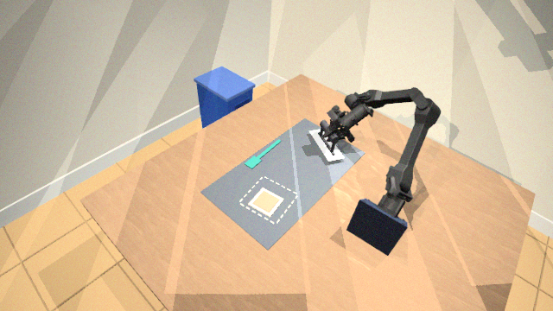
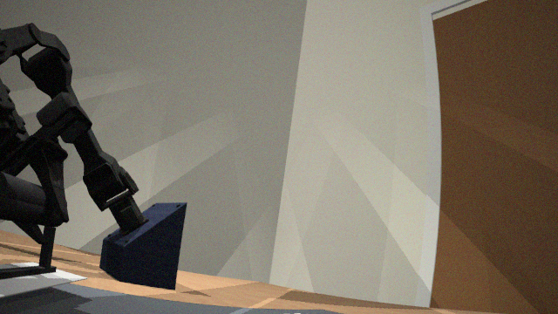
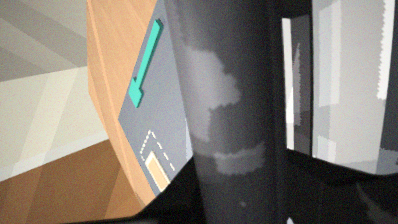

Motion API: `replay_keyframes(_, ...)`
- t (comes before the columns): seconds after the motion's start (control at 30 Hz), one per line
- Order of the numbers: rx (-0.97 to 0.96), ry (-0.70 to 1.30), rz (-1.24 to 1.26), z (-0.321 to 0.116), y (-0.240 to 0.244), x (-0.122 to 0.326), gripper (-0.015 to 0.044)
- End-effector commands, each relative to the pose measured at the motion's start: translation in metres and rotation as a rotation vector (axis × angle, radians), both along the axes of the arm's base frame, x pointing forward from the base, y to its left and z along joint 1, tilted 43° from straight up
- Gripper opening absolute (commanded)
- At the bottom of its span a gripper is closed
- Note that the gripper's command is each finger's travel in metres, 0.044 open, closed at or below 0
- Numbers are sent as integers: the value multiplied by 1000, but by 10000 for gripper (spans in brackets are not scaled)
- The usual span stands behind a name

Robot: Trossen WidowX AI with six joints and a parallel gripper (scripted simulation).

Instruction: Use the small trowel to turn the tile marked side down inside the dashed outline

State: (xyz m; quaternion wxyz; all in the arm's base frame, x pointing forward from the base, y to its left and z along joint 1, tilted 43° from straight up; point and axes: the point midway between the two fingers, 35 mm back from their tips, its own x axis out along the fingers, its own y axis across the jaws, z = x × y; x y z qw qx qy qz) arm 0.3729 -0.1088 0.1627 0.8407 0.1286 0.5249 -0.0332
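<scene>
Top view, end effector: the end effector (image 1: 332,133) (image 2: 22,196) (image 3: 231,152) was closed around the dark handle of the white-bladed trowel (image 1: 337,158) (image 2: 65,276) (image 3: 345,70).
Top view, blade: white, oblong, over the end of the gray mat (image 1: 276,173) (image 2: 144,303) (image 3: 165,100) nearer the arm (image 1: 415,147) (image 2: 87,144); contact with the mat could not be told.
Top view, tile: cream square tile (image 1: 266,202) (image 3: 158,171), white border, lay flat inside the dashed outline (image 1: 252,189) (image 3: 150,131), well apart from the trowel; which side was the marked one could not be told.
Top view, teal tool: flat teal tool (image 1: 253,161) (image 3: 147,60), square head and slim handle, lay along one edge of the mat.
Top view, bin: blue bin (image 1: 225,84), stood beyond the tabletop (image 1: 216,268) (image 2: 209,279) (image 3: 105,65).
Exterior view, trowel: partly cropped at left; dark post and rail above the white blade.
Exterior view, base: dark blue wedge base (image 2: 153,262), carried the arm.
Exterior view, door: brown door (image 2: 501,153), at right.
Wrist view, handle: thick dark cylinder, filled the middle; blade partly visible at right.
Wrist view, mat: teal tool and tile both showed at left, apart.
</scene>
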Motion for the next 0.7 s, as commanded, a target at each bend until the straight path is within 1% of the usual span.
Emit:
replay_keyframes(0.0, 6, -4, 10, -4, -2, 2, 0)
replay_keyframes(0.37, 2, -4, 9, -15, -13, 5, 0)
replay_keyframes(0.67, 2, -4, 9, -15, -13, 5, 236)
